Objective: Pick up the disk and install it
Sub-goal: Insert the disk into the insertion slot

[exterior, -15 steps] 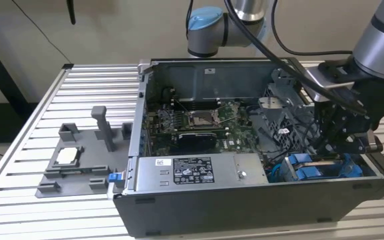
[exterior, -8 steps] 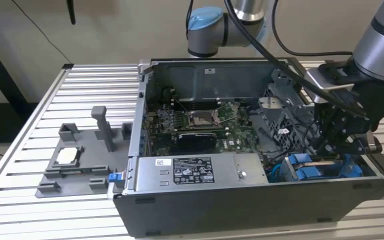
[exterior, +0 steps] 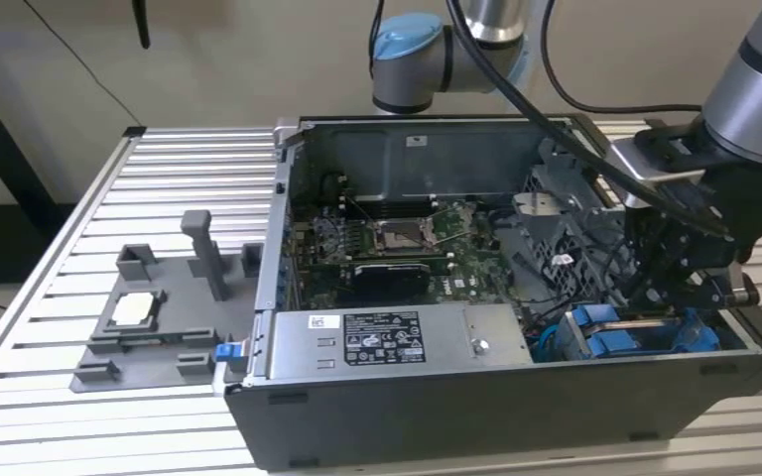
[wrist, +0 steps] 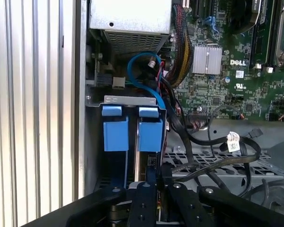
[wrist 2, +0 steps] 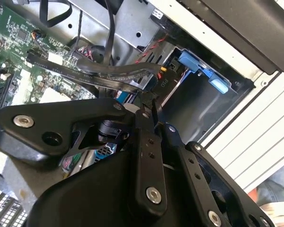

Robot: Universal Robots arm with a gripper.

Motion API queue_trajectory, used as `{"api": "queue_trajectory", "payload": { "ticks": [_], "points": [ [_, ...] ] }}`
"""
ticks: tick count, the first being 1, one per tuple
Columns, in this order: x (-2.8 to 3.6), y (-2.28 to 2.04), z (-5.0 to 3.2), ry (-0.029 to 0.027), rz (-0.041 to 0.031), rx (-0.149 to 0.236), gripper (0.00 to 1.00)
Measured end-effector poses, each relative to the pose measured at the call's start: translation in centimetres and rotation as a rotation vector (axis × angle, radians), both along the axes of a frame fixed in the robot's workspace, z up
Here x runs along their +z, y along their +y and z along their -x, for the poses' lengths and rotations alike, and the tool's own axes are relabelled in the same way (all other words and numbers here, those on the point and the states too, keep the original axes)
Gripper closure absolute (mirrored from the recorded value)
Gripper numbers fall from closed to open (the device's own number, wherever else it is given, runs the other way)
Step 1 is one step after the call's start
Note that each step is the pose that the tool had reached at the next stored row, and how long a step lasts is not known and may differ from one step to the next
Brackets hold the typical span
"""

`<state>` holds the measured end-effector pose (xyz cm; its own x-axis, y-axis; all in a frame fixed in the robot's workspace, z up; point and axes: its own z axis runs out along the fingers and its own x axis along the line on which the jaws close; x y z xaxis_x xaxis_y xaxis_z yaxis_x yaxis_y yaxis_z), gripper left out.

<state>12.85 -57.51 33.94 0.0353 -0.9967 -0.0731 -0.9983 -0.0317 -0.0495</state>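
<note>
My black gripper [exterior: 679,283], fingers pressed together on the blue-framed silver disk [wrist: 150,137], stands over the drive bay at the open grey computer case's [exterior: 487,407] near right corner in the exterior view.

gripper [wrist 2: 149,125]: black linkage close in foreground, over the open case
board [wrist 2: 23,61]: green, behind black cables [wrist 2: 99,71]
blue tabs [wrist 2: 201,71]: in the bay by the case wall

Disk [wrist: 150,135] body hidden inside the drive bay [wrist: 132,100], jaws' tips masked by gripper linkage.
</note>
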Motion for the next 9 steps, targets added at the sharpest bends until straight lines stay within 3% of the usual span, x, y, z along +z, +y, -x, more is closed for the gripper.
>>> {"api": "queue_trajectory", "payload": {
  "ticks": [9],
  "points": [
    [-0.39, -0.21, -0.02, 0.0, 0.0003, -0.003, 0.84]
  ]
}}
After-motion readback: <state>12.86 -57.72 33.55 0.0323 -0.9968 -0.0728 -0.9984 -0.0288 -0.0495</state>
